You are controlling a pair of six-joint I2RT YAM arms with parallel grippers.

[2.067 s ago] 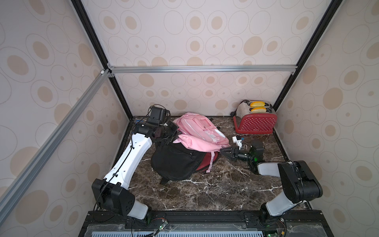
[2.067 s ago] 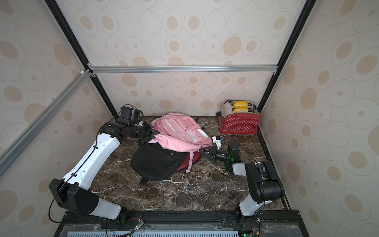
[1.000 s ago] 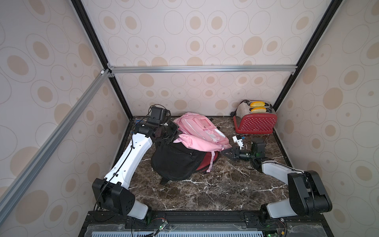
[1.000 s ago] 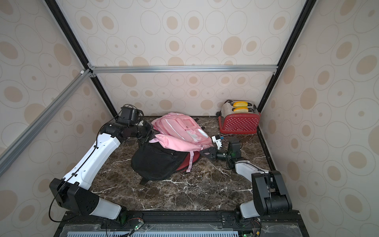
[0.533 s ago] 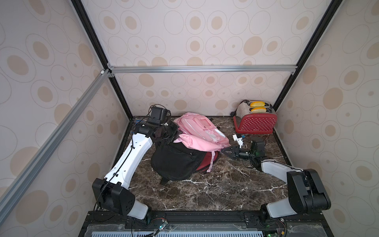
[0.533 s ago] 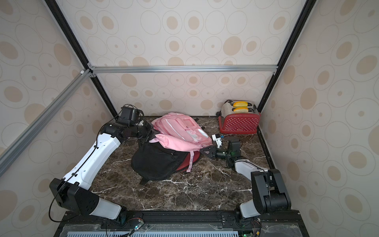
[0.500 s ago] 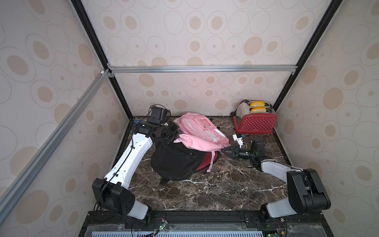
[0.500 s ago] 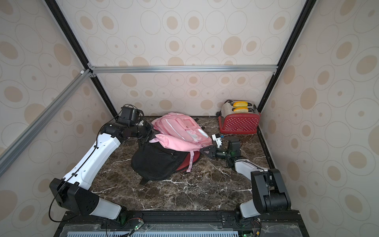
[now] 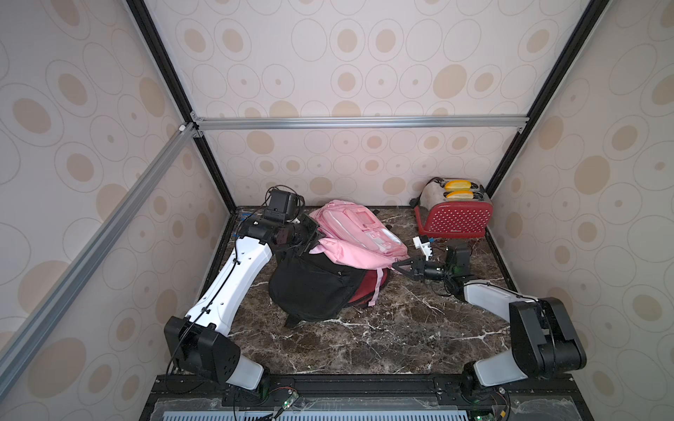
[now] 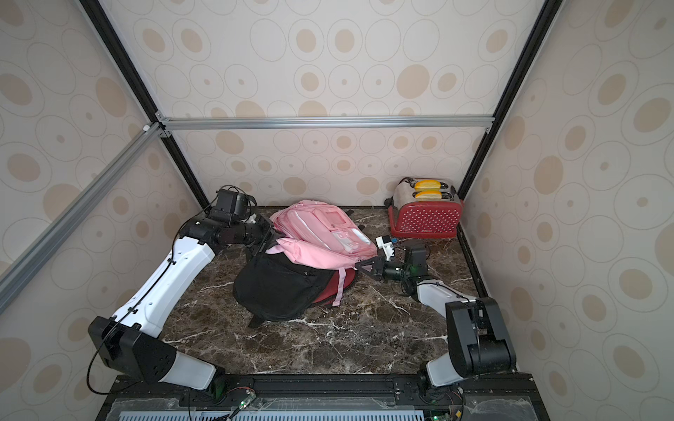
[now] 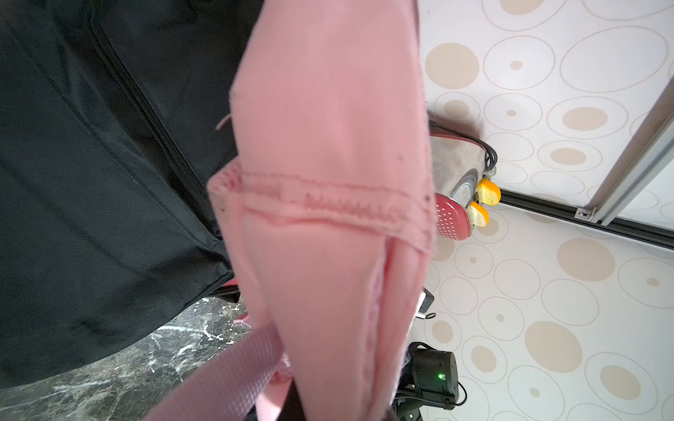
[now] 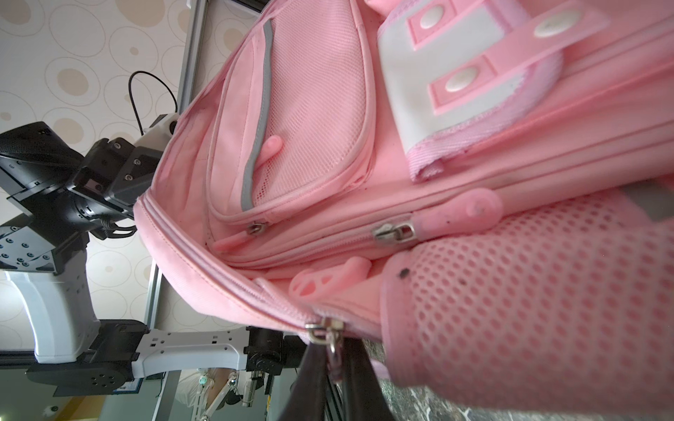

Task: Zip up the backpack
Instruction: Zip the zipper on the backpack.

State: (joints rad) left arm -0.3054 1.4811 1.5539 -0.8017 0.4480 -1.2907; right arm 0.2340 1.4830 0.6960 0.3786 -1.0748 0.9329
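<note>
the left pincer [image 9: 313,238] works at the far left of the table [image 9: 364,339]. its jaws are closed on the upper left edge of the pink backpack [image 9: 350,226]. in the left wrist view, pink fabric and a woven strap run down to the pincer and cover its tips.

locate the pink backpack across the far middle of the table, front panel up. its near side rests on a black bag [image 9: 313,288], which lies closer to the front edge. a red bag [image 9: 369,285] shows beneath both, at the right side of the black bag.

the right pincer [image 9: 395,263] meets the right end of the pink backpack, low and near the table. in the right wrist view, its two dark fingers [image 12: 310,382] close on the metal zipper pull [image 12: 333,350] of the outermost zip. you cannot tell from these views how much of that zip is closed.

a red toaster [image 9: 454,218] stands in the far right corner, apart from the bags, with two yellow pieces in its slots.
</note>
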